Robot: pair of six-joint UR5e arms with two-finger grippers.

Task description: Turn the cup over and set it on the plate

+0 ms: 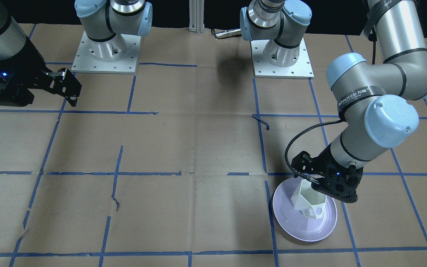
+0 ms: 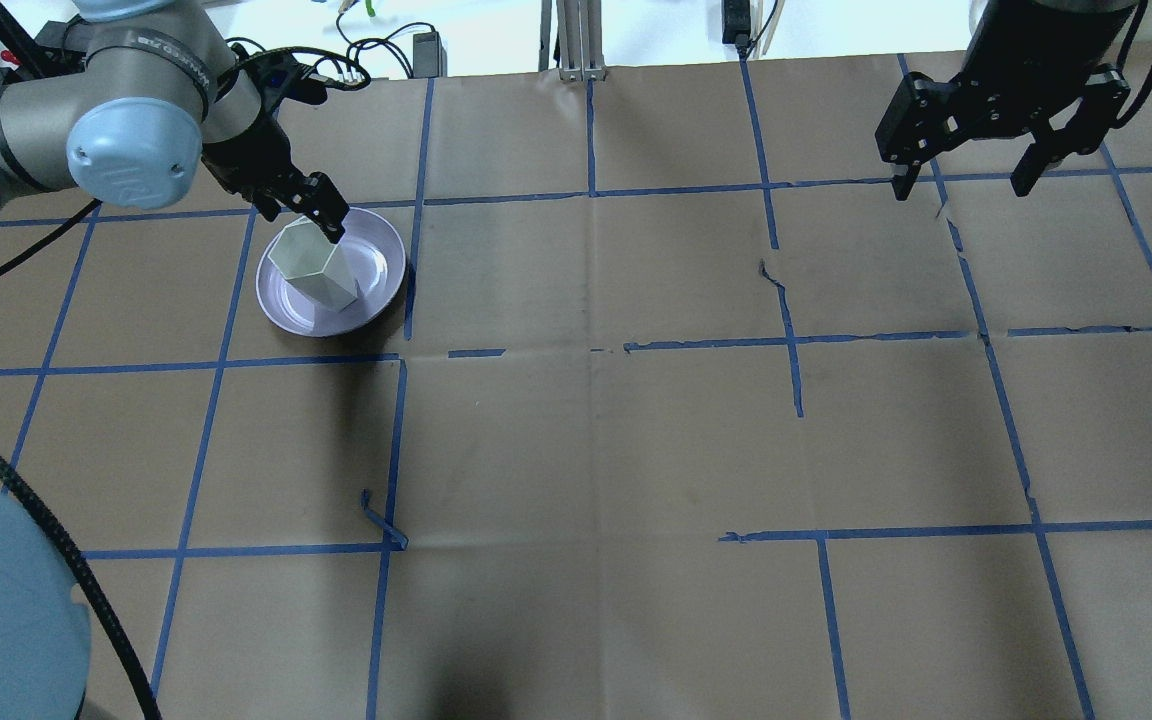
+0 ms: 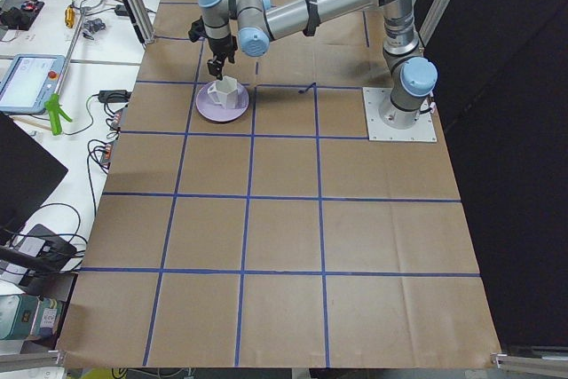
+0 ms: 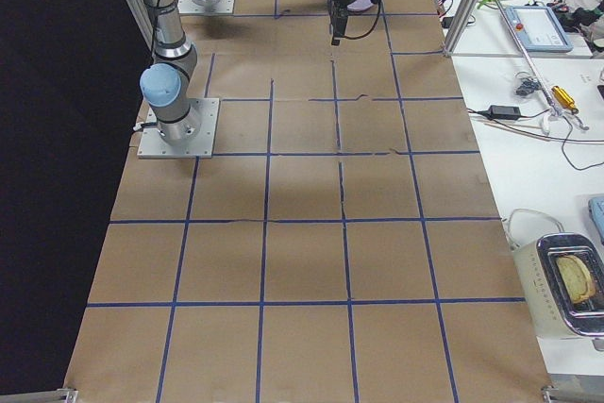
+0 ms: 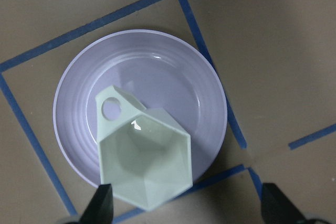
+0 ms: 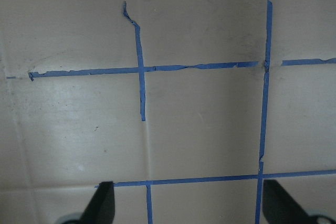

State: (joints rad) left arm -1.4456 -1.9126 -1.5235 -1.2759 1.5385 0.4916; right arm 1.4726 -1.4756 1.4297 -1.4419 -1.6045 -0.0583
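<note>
Hovering my left gripper (image 5: 188, 203) over the cup (image 5: 144, 156), fingers spread and pinching nothing so it rests free, mouth-up on the plate (image 5: 173, 66) near the table's (image 2: 586, 450) far left corner, I park my right gripper (image 2: 966, 185), also spread, well clear.

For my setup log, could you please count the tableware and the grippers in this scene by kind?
Cups: 1 (the cup, mouth up, on the plate)
Plates: 1 (the plate)
Grippers: 2 (the left gripper over the cup, the right gripper over bare table, both open)
Total: 4
</note>
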